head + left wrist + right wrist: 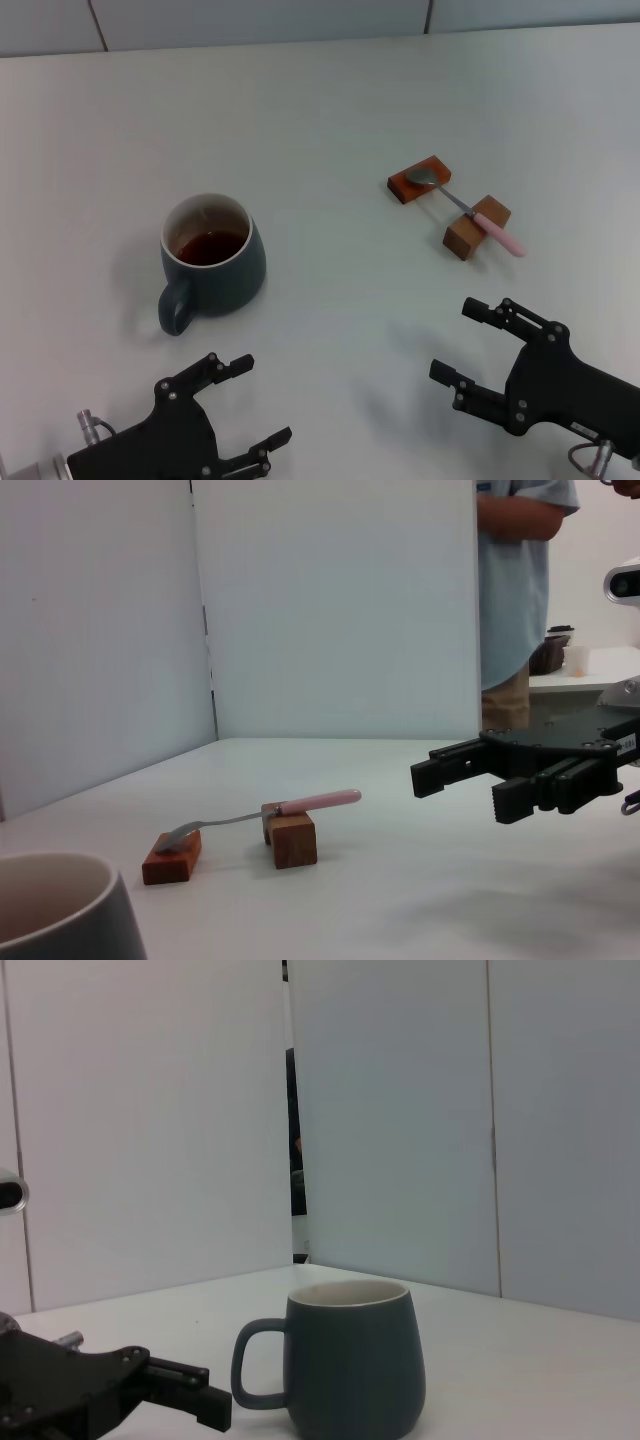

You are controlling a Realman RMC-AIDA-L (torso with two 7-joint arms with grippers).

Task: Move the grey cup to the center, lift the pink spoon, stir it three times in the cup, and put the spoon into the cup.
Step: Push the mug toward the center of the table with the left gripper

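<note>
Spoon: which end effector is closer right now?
Right. The right end effector sits open just in front of the spoon on its blocks. The left end effector is across the table, in front of the cup.

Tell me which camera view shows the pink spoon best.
The left wrist view: from the side, the pink spoon visibly bridges the two wooden blocks, handle overhanging. The head view shows it small from above. The right wrist view shows none of it.
</note>
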